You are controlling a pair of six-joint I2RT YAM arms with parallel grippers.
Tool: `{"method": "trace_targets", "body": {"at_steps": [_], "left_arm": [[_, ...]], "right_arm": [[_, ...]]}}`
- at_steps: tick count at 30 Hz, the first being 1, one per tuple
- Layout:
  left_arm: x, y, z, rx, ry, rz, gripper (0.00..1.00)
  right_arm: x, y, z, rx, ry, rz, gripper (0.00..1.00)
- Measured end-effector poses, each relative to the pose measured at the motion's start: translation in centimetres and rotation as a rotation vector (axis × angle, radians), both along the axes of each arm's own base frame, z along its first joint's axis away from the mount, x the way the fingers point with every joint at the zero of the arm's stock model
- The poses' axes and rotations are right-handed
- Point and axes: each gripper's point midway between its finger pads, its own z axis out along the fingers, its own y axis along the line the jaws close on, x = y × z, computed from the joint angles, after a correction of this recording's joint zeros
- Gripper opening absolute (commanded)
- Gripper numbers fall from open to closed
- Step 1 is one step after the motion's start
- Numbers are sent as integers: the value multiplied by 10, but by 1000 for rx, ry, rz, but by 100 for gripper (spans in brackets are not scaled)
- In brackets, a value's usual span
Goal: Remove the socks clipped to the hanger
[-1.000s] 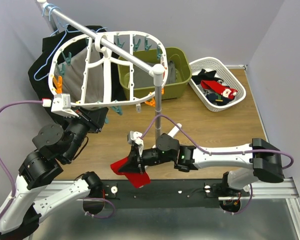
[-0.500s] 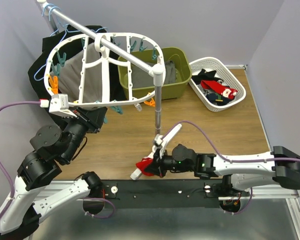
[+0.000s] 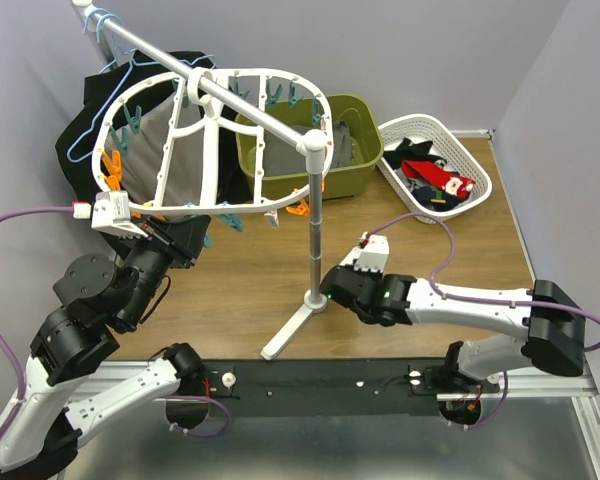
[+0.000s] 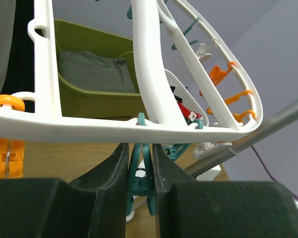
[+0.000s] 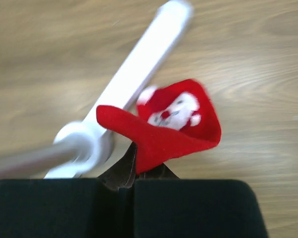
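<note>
Clenched shut, the right end effector (image 5: pixel 134 172) pinches a red sock (image 5: pixel 161 131) by its edge. The sock, which bears a white face pattern, juts up from between the dark fingers, slightly blurred. It hangs above the worktop (image 3: pixel 460 265) beside the white foot of the stand (image 5: pixel 139 74), in the middle of the near half. In the overhead view the right arm's wrist covers the sock.

The left end effector (image 4: pixel 140 163) is raised to the near rim of the hanger (image 4: pixel 149 94). Its two fingers are closed on a teal peg (image 4: pixel 140 178) that hangs from that rim, one finger on each side. An orange peg (image 4: pixel 2 148) hangs from the same rim just to the side.

From above, the hanger (image 3: pixel 212 150) is a white oval lattice. It hangs tilted from the grey rail (image 3: pixel 250 108) of the stand over the far left part of the worktop. Behind it hang a black garment (image 3: pixel 80 140), a grey cloth (image 3: pixel 165 140) and a light-blue wire hanger (image 3: pixel 105 110).

A green tub (image 3: pixel 345 182) with a grey cloth (image 4: pixel 94 72) inside stands at the far edge. Just beside it, in the far right corner, a white basket (image 3: pixel 417 207) holds more socks (image 3: pixel 435 180), dark and red.
</note>
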Motion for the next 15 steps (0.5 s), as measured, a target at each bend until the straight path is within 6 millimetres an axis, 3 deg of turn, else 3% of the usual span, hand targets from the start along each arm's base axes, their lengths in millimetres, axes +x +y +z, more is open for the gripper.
{"method": "trace_targets", "body": {"at_steps": [4, 8, 11, 15], "left_arm": [[0, 0, 1, -9, 1, -1, 2], [-2, 2, 2, -26, 0, 0, 3], [-4, 3, 2, -34, -2, -1, 3], [-6, 4, 0, -46, 1, -2, 12]], "right_arm": [[40, -44, 13, -28, -34, -169, 1], [88, -86, 47, 4, -95, -291, 1], [139, -130, 82, 54, -152, -396, 1], [200, -180, 127, 72, -221, -480, 1]]}}
